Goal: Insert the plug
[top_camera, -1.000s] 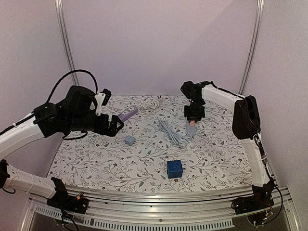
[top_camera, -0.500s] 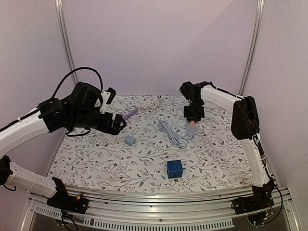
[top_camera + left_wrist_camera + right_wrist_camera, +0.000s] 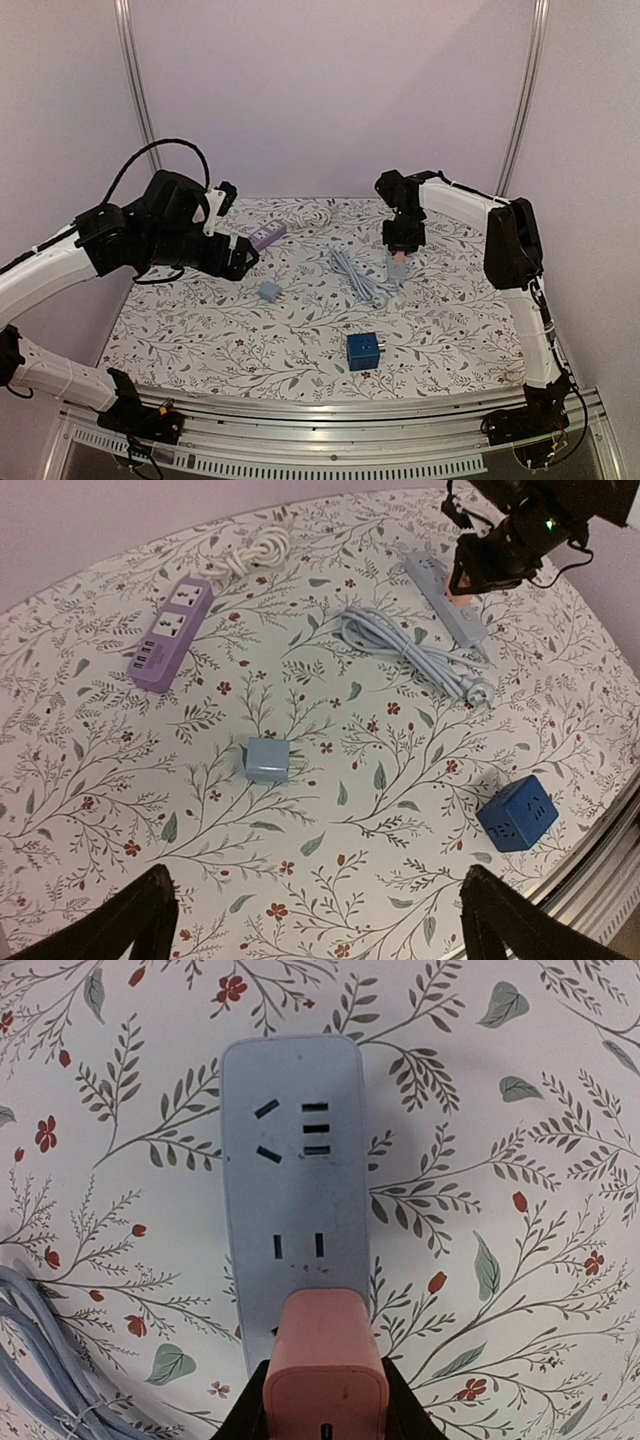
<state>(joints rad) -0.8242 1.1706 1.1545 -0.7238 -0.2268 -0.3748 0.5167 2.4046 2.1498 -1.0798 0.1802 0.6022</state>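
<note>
Pink plug (image 3: 323, 1365), clamped in my right gripper (image 3: 322, 1415), could jam against the grey power strip (image 3: 290, 1160) if I lower it misaligned.

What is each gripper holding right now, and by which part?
The right gripper is shut on the pink plug, pinching its two opposite sides, over the grey power strip. The left gripper is open and empty.
</note>
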